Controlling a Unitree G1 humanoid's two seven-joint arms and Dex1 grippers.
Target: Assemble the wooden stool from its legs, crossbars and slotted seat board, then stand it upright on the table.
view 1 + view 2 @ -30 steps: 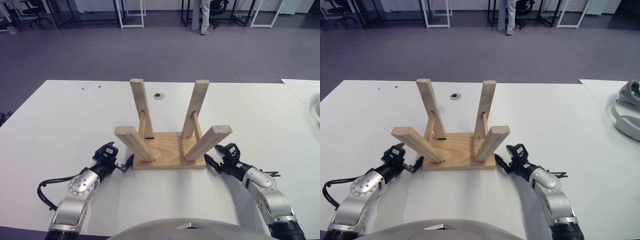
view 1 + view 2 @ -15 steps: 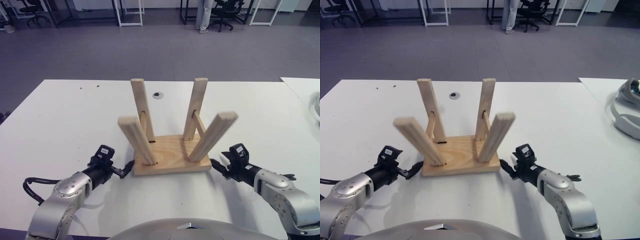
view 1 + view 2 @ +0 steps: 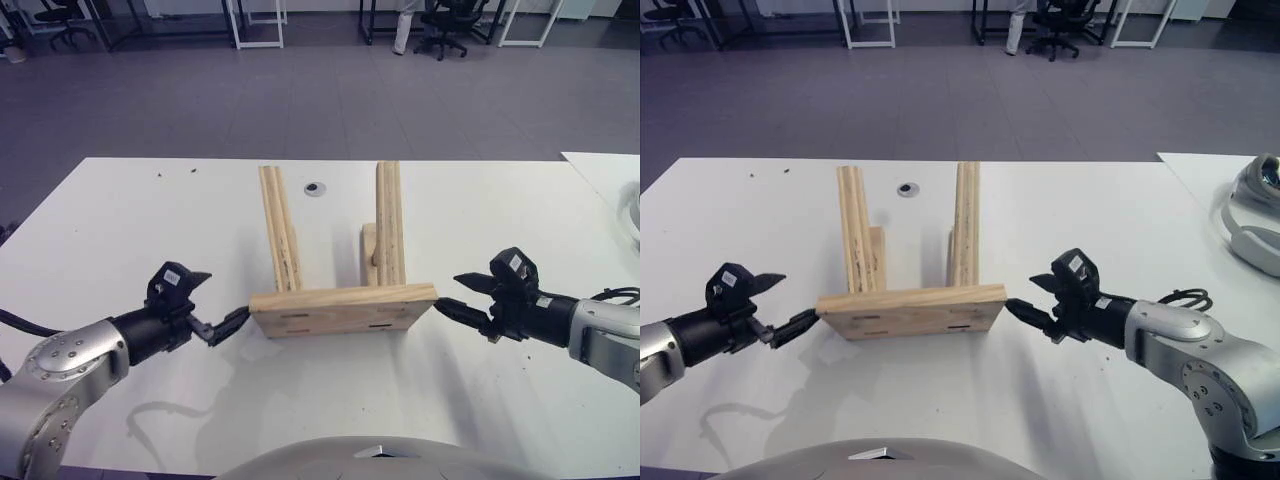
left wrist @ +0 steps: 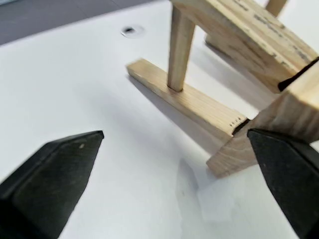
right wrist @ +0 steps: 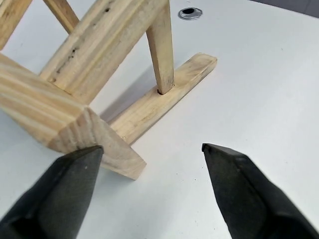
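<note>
The assembled wooden stool lies on its side on the white table. Its seat board (image 3: 343, 309) stands on edge facing me, and the legs (image 3: 277, 225) (image 3: 389, 222) point away. In the left wrist view the lower leg (image 4: 189, 102) rests flat on the table with a crossbar (image 4: 179, 47) rising from it. My left gripper (image 3: 215, 300) is open at the board's left end, its lower finger (image 3: 235, 320) touching the corner. My right gripper (image 3: 458, 296) is open at the right end, one fingertip (image 3: 450, 308) against the board's edge (image 5: 60, 124).
A small round grommet (image 3: 317, 188) sits in the table just beyond the legs. A white headset-like object (image 3: 1255, 215) lies at the far right edge. Tiny dark specks (image 3: 160, 175) mark the far left. Bare table surrounds the stool.
The stool has tipped from upside down, legs up, onto its side with legs pointing away. Both grippers rose and moved outward along with the board's ends.
</note>
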